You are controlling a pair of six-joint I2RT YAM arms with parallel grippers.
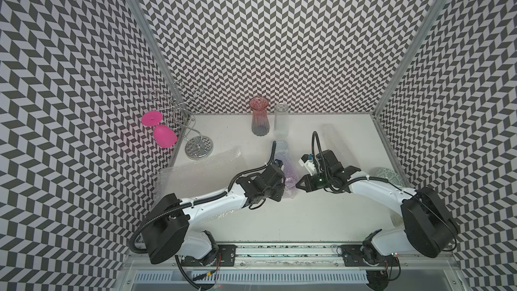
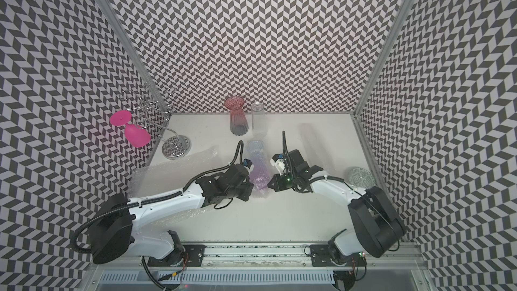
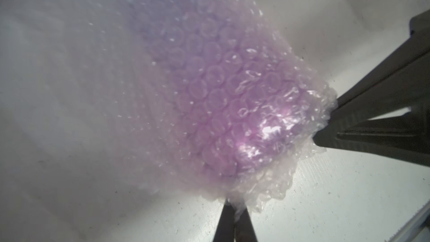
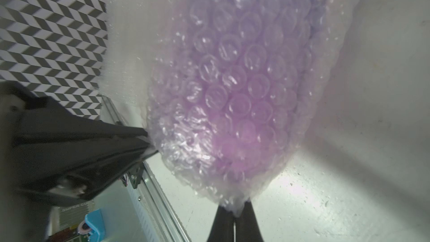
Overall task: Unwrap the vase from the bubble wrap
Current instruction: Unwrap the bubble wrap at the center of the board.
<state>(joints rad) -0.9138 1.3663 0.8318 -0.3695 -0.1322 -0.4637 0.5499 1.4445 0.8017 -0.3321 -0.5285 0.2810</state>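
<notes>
The vase [image 1: 282, 153], bluish at its flared mouth and purple lower down, sits mid-table inside clear bubble wrap [image 1: 291, 191]; it also shows in a top view [image 2: 257, 160]. My left gripper [image 3: 235, 206] is shut on a pinch of the bubble wrap [image 3: 232, 94] at the purple end. From the opposite side my right gripper [image 4: 235, 208] is shut on another fold of the bubble wrap [image 4: 244, 89]. In both top views the left gripper [image 1: 286, 189] and right gripper [image 1: 298, 187] meet the bundle's near end. Whether the vase rests on the table I cannot tell.
A pink ribbed vase [image 1: 260, 120] and a clear glass vase [image 1: 281, 120] stand at the back. A wire rack [image 1: 198, 146] holding a pink goblet [image 1: 161, 132] stands back left. Loose bubble sheets lie left [image 1: 201, 169] and back right [image 1: 333, 138]. A patterned disc [image 1: 387, 179] lies far right.
</notes>
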